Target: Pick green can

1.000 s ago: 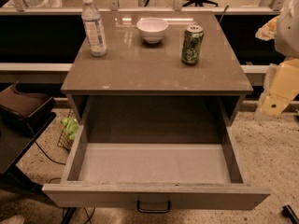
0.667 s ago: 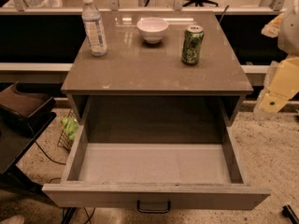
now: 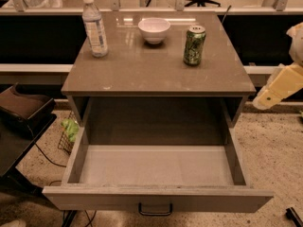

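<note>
The green can [image 3: 194,45] stands upright on the right part of the brown cabinet top [image 3: 156,74], mottled green with a silver top. My gripper is in view. Its cream fingers show at the right edge, beside the cabinet, lower than the can and well to its right. Nothing touches the can.
A clear water bottle [image 3: 94,26] stands at the top's back left and a white bowl [image 3: 154,30] at the back middle, left of the can. The cabinet's drawer [image 3: 156,167] is pulled out. A dark chair [image 3: 21,110] and a wire basket [image 3: 70,131] are at the left.
My cream gripper at the right edge has tilted and shifted slightly. The can, bottle, bowl and drawer have not moved.
</note>
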